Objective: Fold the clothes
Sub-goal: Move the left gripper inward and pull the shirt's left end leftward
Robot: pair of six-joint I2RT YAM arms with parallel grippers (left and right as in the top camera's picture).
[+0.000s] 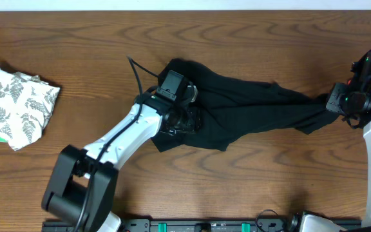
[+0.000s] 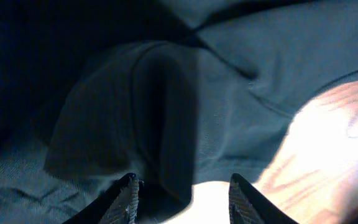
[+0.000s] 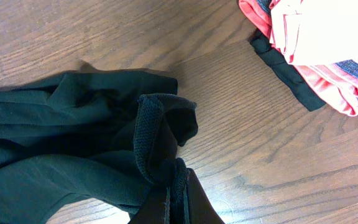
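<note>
The clothes' large black garment lies stretched across the middle of the wooden table. My left gripper sits low over its bunched left end. In the left wrist view, that gripper is open, and a dark fold of the garment rises just ahead of the parted fingertips. My right gripper holds the garment's right end. In the right wrist view, it is shut on a ribbed edge of the black cloth, which trails off to the left.
A white fern-print piece lies folded at the table's far left. In the right wrist view, a pink and red pile with a black strip lies at the upper right. Bare wood surrounds the garment.
</note>
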